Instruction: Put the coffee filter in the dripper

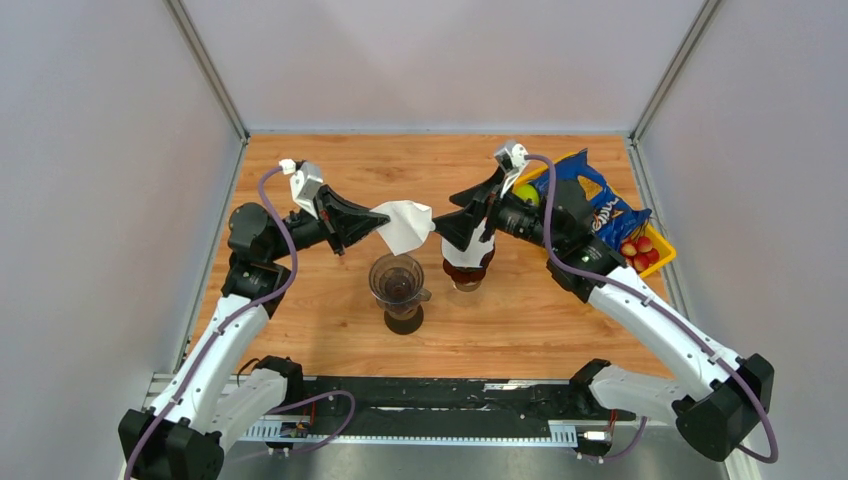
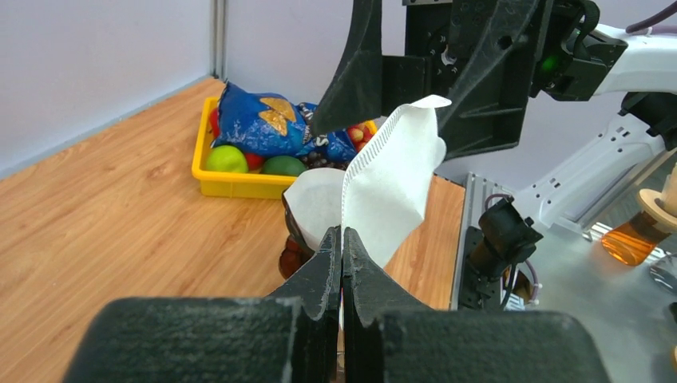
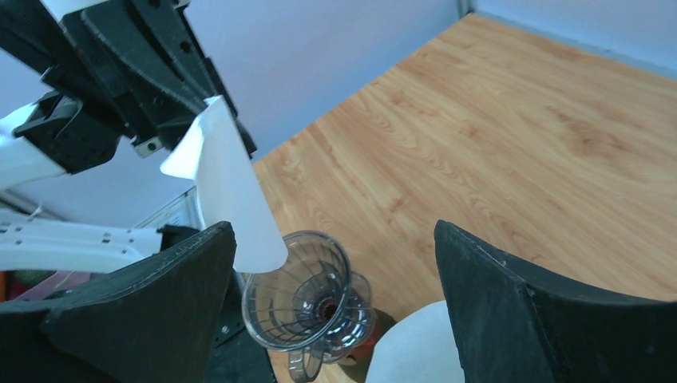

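Note:
My left gripper [image 1: 372,222] is shut on one edge of a white paper coffee filter [image 1: 405,226] and holds it in the air. Directly below stands the clear ribbed dripper [image 1: 398,280] on its dark base. In the left wrist view the pinched filter [image 2: 393,179] rises from my closed fingertips [image 2: 342,235]. My right gripper [image 1: 447,226] is open, facing the filter's free end. In the right wrist view the filter [image 3: 227,187] hangs beside one finger [image 3: 152,311], above the dripper [image 3: 299,299]; the gripper [image 3: 334,233] itself holds nothing.
A second brown holder with white filters [image 1: 468,262] stands just right of the dripper, under the right gripper. A yellow tray [image 1: 662,252] holds a blue snack bag [image 1: 592,195] and fruit at the back right. Grey walls enclose the wooden table.

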You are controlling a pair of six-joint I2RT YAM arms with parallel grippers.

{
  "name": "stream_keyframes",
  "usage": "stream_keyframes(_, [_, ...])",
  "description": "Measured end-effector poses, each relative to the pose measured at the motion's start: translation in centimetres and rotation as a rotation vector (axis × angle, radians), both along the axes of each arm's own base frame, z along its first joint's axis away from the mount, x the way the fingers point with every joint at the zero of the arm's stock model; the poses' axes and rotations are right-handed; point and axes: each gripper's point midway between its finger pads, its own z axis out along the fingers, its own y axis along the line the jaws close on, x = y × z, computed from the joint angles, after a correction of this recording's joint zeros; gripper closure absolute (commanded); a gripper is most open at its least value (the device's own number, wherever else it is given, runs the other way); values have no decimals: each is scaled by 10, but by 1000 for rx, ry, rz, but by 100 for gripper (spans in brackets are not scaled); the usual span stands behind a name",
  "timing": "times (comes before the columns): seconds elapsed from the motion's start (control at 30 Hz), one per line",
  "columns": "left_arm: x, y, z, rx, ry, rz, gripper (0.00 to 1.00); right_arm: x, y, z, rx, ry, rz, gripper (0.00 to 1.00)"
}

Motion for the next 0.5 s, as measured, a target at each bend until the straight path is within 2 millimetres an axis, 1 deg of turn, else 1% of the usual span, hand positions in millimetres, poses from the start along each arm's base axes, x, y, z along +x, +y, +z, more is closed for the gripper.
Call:
stream_keyframes(0.2, [-8, 0, 3, 1, -25, -27, 100, 19, -17, 9, 4, -35, -158, 2])
stream_keyframes(0.33, [-16, 0, 6, 1, -51, -46, 100, 26, -22, 5, -12, -30, -208, 2])
stream_keyframes(0.5, [-21, 0, 10, -1, -75, -57, 100, 32, -28, -3, -40, -10, -253, 2])
